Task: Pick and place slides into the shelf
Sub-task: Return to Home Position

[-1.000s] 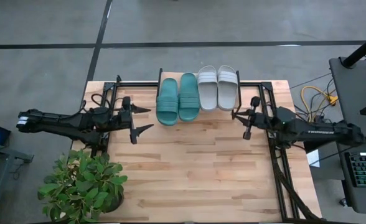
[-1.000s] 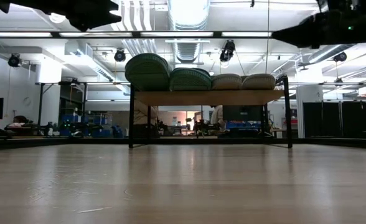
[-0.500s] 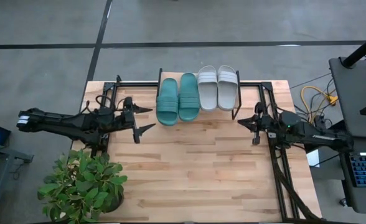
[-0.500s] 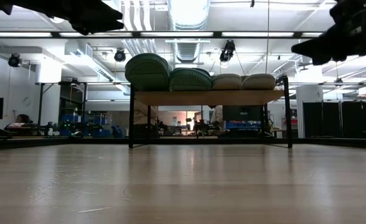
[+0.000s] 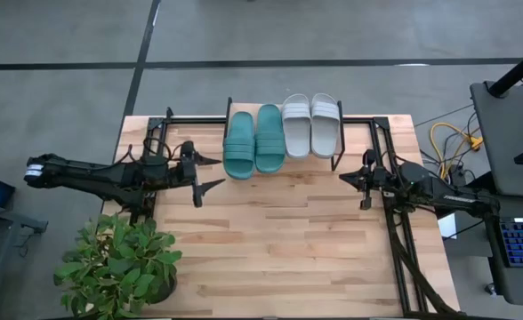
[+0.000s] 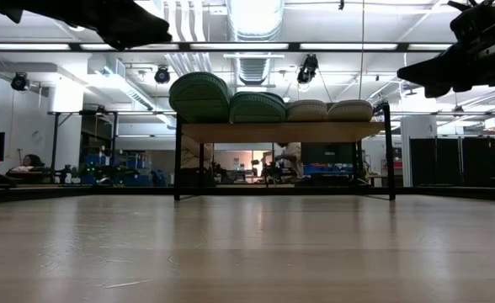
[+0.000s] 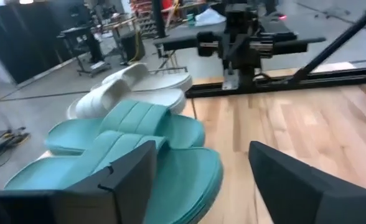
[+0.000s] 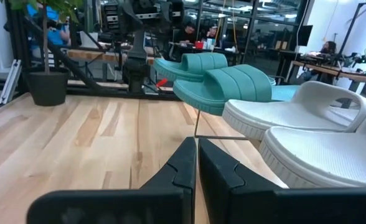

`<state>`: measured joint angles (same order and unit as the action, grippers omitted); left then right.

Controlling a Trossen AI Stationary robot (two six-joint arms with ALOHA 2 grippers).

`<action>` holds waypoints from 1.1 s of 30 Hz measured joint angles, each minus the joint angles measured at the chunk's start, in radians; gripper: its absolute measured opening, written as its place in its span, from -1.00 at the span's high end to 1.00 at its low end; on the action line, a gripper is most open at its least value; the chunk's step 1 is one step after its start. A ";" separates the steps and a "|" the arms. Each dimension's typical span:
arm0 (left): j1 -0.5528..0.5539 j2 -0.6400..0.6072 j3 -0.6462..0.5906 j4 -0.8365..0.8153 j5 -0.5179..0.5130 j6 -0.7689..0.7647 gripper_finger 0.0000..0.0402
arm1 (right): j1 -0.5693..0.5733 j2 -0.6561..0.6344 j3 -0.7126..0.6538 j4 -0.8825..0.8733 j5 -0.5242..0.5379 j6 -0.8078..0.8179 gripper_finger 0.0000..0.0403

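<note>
The slides [image 5: 269, 138] are showing matt ribbed rubber, the shelf [image 6: 281, 132] pale wood on black metal, the bench [image 5: 279, 240] smooth wood.

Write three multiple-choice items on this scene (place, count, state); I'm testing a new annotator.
1. Where are the slides? A on top of the shelf; B under the shelf; C beside the shelf.
2. How many slides are teal? A one; B two; C four.
3. The left gripper is: A shut on a slide; B shut, empty; C open.
Key: 1 A, all four lie in a row on its board; 2 B, two teal beside two grey; 3 C, its fingers stand wide apart.
</note>
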<state>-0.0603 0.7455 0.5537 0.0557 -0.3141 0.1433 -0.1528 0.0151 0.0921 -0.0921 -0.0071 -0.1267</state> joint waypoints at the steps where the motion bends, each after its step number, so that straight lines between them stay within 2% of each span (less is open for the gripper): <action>1: 0.000 0.000 0.000 0.001 0.014 0.002 -0.16 | 0.000 -0.001 0.000 0.000 0.000 0.000 0.96; 8: 0.000 -0.057 -0.003 -0.003 0.196 0.076 0.51 | 0.000 0.000 0.000 -0.001 0.000 0.003 0.96; 12: 0.007 -0.137 -0.030 -0.012 0.204 0.113 0.92 | 0.000 0.000 0.000 -0.001 0.000 0.004 0.96; 21: 0.033 -0.340 -0.213 -0.014 0.196 0.099 0.99 | 0.000 0.001 0.000 -0.003 0.000 0.001 0.96; 26: 0.033 -0.486 -0.320 -0.016 0.147 0.098 1.00 | 0.000 0.000 0.001 -0.007 0.000 0.000 0.96; 33: 0.033 -0.642 -0.398 -0.142 0.187 0.056 1.00 | 0.000 0.001 0.001 -0.008 0.000 0.004 0.96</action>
<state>-0.0277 0.1034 0.1552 -0.0862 -0.1273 0.1994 -0.1530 0.0162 0.0929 -0.1002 -0.0071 -0.1227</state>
